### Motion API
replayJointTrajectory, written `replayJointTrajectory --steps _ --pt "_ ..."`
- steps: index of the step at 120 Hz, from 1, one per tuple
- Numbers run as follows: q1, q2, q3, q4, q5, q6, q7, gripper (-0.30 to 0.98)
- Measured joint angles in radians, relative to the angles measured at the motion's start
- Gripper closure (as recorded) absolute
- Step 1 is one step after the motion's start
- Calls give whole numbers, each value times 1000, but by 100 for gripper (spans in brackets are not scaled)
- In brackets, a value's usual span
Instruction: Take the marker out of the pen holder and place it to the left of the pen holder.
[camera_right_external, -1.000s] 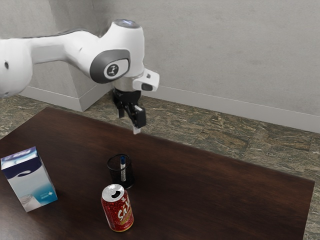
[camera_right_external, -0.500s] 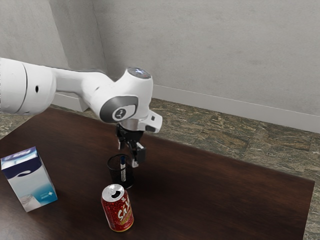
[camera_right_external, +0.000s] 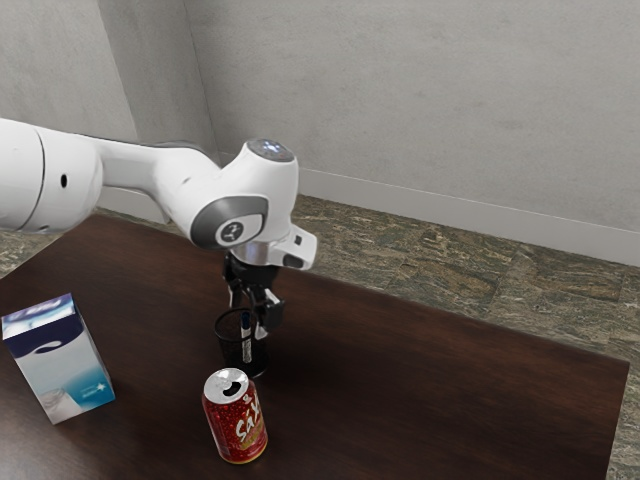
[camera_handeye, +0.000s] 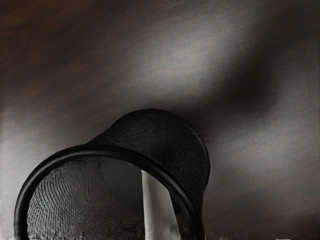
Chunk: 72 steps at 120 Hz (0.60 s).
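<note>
The gripper (camera_right_external: 249, 317) is low over the black mesh pen holder (camera_right_external: 260, 362), its fingers apart at the rim. One fingertip (camera_right_external: 263, 331) stands at the rim on the exterior view's right. The marker (camera_right_external: 246, 347), white with a dark blue top end, stands upright inside the holder, in line with the gap between the fingers; no contact with both fingers can be made out. In the wrist view, the holder's round rim (camera_handeye: 105, 150) and mesh wall (camera_handeye: 150, 130) lie under the hand, with the marker's pale body (camera_handeye: 157, 210) inside.
A red soda can (camera_right_external: 236, 420) stands close to the holder, on the side nearer the exterior camera. At the exterior view's left is a white and blue carton (camera_right_external: 62, 362). Dark wooden table (camera_right_external: 440, 390) extends to the exterior view's right.
The arm has come down from well above the table to the holder's rim, lately shifting slightly toward the exterior view's left. Marker, holder, can and carton have stayed put.
</note>
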Motion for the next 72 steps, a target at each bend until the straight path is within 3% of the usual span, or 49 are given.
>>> replayJointTrajectory --steps 12,28,41,72 --pt "0 -8 0 -10 0 -3 -3 16" --pt "0 -11 0 -11 -1 -5 -8 45" --pt "0 -12 1 -10 -1 -6 -10 61" --pt "9 -86 0 -3 -24 -47 -10 74"
